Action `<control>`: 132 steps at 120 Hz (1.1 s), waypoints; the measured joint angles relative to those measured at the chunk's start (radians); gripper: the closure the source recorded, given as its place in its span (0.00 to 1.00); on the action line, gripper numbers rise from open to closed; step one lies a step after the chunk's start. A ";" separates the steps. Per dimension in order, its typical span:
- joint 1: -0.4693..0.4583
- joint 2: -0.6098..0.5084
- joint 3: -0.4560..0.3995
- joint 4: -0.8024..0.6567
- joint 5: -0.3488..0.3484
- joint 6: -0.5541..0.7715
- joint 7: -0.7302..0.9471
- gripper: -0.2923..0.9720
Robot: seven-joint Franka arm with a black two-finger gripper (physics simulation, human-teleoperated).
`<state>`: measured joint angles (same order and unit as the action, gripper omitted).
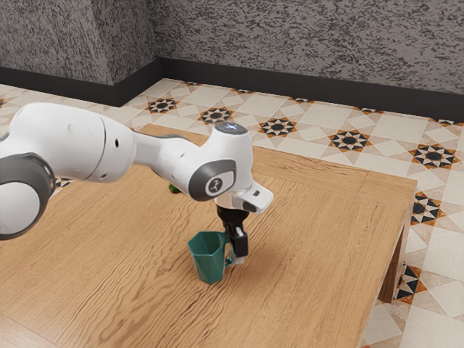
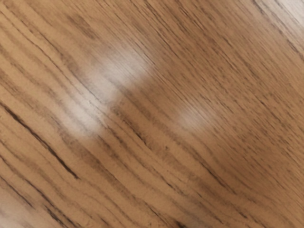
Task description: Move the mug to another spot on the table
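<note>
A green mug [image 1: 210, 255] sits a little below and left of the centre of the exterior view, on the wooden worktop [image 1: 319, 239], well away from every edge. Its mouth faces up and its long axis runs close to vertical. The body narrows from a wide rim to a smaller base, and the handle points toward the right of the frame. The black claw [image 1: 238, 243] comes straight down from the white wrist and is right against that handle side of the mug, overlapping the handle. I cannot tell whether it is clamped on the handle or merely beside it. I also cannot tell whether the mug's base rests on the wood or hangs just above it. The white arm [image 1: 109, 148] enters from the left of the frame and reaches toward the centre, its last joint bent over the mug. A small green thing [image 1: 174, 189] peeks out from under the forearm, farther back on the worktop and mostly hidden. Patterned floor tiles [image 1: 348, 138] lie beyond the worktop's far edge, below a grey speckled wall [image 1: 290, 36] with a dark skirting. In the wrist view the worktop [image 2: 152, 142] appears as slanting wood grain with pale patches of sheen.
</note>
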<state>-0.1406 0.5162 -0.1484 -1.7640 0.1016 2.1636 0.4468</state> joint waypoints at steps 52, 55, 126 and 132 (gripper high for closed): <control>-0.012 -0.025 0.000 -0.001 -0.004 -0.044 -0.075 0.72; -0.010 -0.035 0.000 0.000 -0.005 -0.061 -0.085 0.73; 0.033 0.165 0.142 0.491 0.036 -0.694 -0.349 0.85; 0.051 0.194 0.139 0.526 0.033 -0.717 -0.362 0.85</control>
<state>-0.0895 0.7098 -0.0097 -1.2376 0.1343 1.4461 0.0846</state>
